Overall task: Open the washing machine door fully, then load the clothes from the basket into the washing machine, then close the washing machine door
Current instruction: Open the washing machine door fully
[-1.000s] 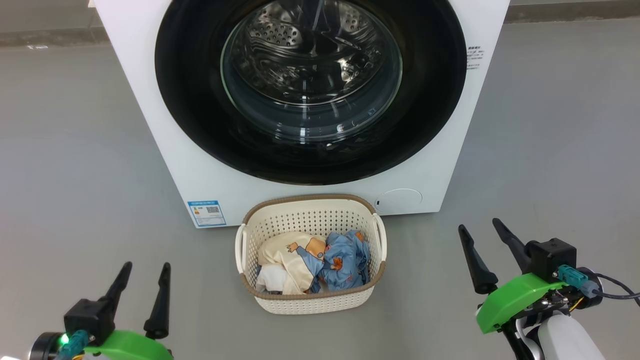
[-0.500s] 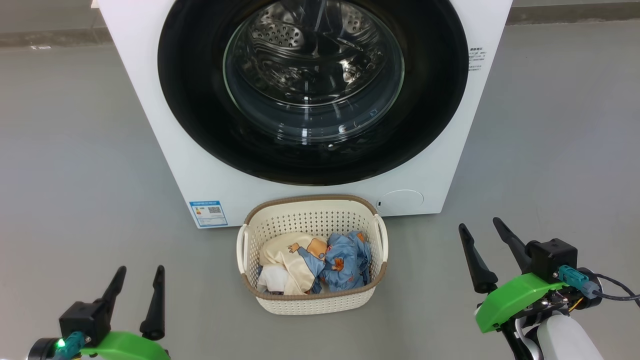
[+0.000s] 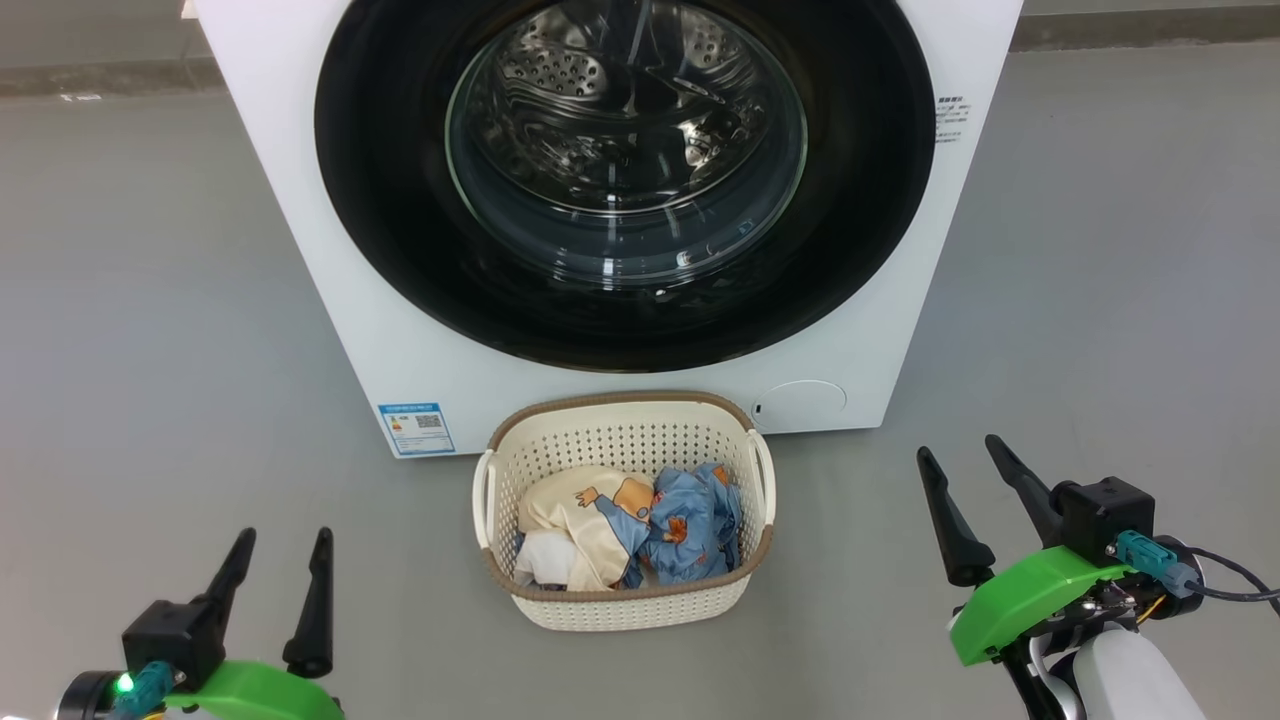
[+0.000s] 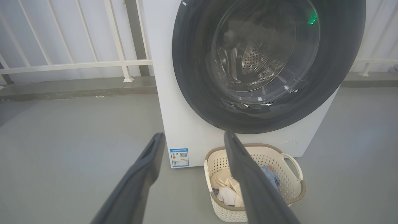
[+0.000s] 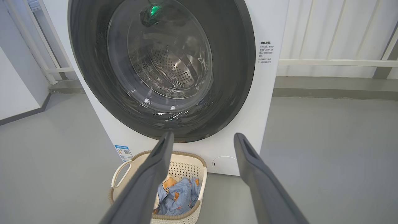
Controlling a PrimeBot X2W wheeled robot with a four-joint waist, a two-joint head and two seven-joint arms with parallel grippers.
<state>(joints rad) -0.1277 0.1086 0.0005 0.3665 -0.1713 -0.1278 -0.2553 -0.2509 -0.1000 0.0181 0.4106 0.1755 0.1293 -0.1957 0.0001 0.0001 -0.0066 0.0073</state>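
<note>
Grey floor [image 3: 150, 350], white railing [image 4: 77, 65] | washing machine door [image 3: 380, 200] shut, faced us — basket [image 3: 620, 400] lay crosswise | left end effector [image 3: 287, 537], right end effector [image 3: 957, 448] gaped empty

Grey floor [image 3: 150, 300], white railing [image 4: 77, 65]

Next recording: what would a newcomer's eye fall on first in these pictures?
The washing machine door, a glossy black ring around a clear glass bowl, sits shut on the white washing machine at the head view's top centre. Just below, on the grey floor, stands the cream basket with the clothes heaped inside. The left gripper and right gripper hang open and empty at the lower corners.
</note>
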